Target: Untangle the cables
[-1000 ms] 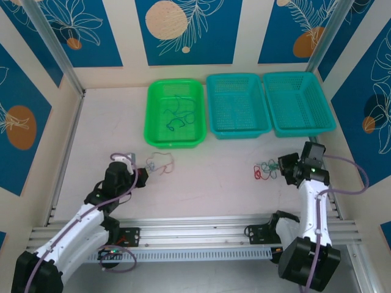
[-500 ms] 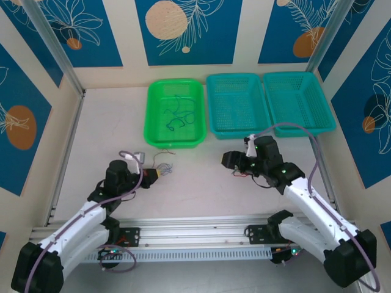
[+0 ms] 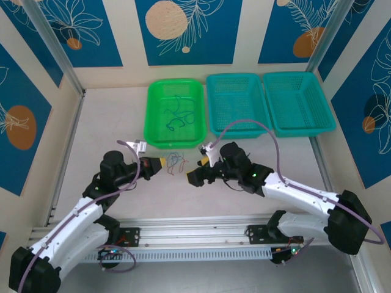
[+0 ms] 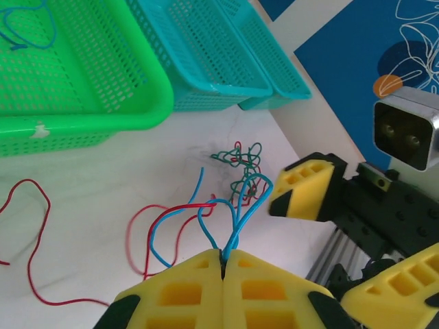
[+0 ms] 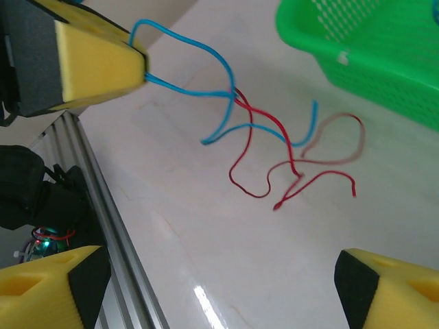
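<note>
My left gripper [image 3: 157, 163] [image 4: 223, 256] is shut on a looped blue wire [image 4: 235, 208] [image 5: 197, 92] and holds it well off the table. A red wire [image 4: 156, 225] [image 5: 273, 159] crosses that loop and trails down onto the table. The small bunch [image 3: 175, 162] lies just in front of the green basket. A separate knot of green and red wires [image 4: 241, 162] rests farther right. My right gripper [image 3: 197, 170] [image 5: 223, 288] is open, hovering just right of the bunch, with nothing between its fingers [image 4: 306, 188].
The green basket [image 3: 153, 131] [image 5: 322, 48] at the back holds loose blue wires [image 3: 176, 113]. Two teal baskets [image 3: 237, 129] [image 3: 299, 128] stand to its right. An aluminium rail [image 3: 195, 232] runs along the near edge.
My right arm has swung from the far right across to the middle, stopping beside the bunch. My left gripper has shifted slightly right and back, carrying the blue wire.
</note>
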